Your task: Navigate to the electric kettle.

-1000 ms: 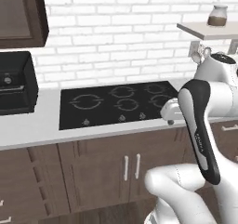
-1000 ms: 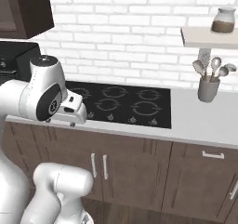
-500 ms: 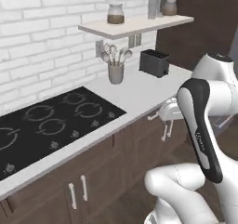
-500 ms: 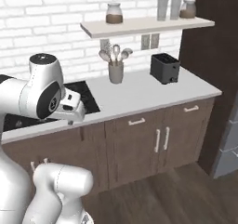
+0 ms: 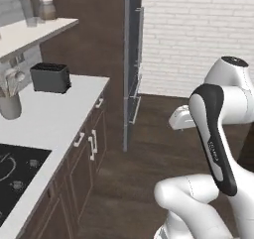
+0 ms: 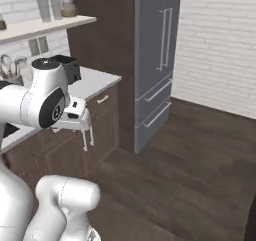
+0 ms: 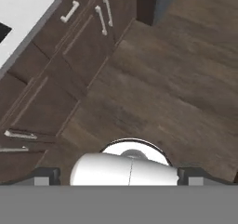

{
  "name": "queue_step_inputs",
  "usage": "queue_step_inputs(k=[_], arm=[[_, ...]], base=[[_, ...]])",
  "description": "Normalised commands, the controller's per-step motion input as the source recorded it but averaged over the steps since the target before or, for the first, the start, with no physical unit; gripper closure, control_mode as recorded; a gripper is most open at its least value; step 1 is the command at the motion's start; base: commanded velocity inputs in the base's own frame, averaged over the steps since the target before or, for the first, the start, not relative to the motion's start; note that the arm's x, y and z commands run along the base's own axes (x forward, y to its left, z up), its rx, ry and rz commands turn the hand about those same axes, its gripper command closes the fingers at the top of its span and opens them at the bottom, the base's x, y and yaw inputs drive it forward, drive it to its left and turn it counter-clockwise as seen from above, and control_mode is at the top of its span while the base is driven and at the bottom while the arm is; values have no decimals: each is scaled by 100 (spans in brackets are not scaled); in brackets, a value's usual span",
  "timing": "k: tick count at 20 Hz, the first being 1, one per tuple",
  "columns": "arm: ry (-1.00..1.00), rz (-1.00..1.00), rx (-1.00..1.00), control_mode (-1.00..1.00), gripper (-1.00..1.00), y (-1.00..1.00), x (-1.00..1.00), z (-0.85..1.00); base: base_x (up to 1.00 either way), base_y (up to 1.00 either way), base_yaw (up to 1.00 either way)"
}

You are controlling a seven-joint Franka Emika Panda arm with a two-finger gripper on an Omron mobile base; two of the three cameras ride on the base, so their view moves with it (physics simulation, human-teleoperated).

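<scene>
Metal kettle likely rigid, slippery, best grasped by its handle, though beside the toaster (image 5: 49,78) none shows; gripper (image 7: 119,175) spread wide, empty.

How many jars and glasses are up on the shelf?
4 in the right base view: two tall grey glasses side by side, a brown-lidded jar at the end of the shelf nearest the fridge, and a second jar cut off at the left edge. More may sit beyond the picture's edge.
</scene>
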Motion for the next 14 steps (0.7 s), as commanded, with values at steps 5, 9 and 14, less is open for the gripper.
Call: queue_step_inputs(k=[5,9,14], arm=[[0,0,0,100,-100,0,0,0],[0,0,0,100,-100,0,0,0],[0,0,0,100,-100,0,0,0]], base=[[0,0,-100],[0,0,-100],[0,0,-100]])
